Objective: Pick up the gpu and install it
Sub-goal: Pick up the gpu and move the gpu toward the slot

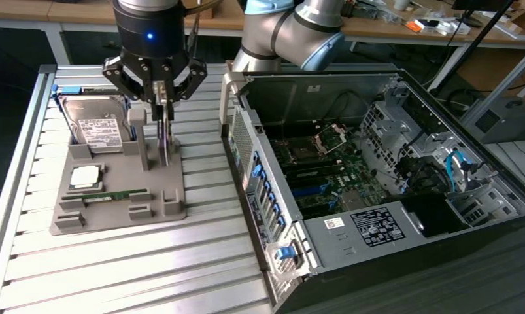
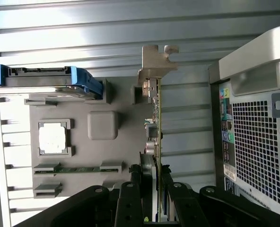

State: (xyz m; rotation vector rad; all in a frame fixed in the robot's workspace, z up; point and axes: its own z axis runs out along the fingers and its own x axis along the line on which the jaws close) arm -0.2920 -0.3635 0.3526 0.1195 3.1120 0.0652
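Note:
The gpu (image 1: 165, 145) hangs on edge above the grey holder tray (image 1: 114, 212), its silver bracket (image 2: 156, 61) at the end away from my gripper. My gripper (image 1: 162, 108) holds it from above, and its fingers (image 2: 135, 189) press against both flat sides of the card. In the wrist view the gpu (image 2: 154, 118) runs edge-on from the bracket to between my gripper (image 2: 153, 189). The card's lower edge looks clear of the holder tray (image 2: 102, 94).
The tray holds a hard drive (image 1: 101, 124), a CPU (image 1: 85, 175) and a green RAM stick (image 1: 114, 194). The open computer case (image 1: 358, 183) lies to the exterior view's right, motherboard (image 1: 332, 173) exposed. Its rear panel (image 2: 253, 142) is close beside the tray.

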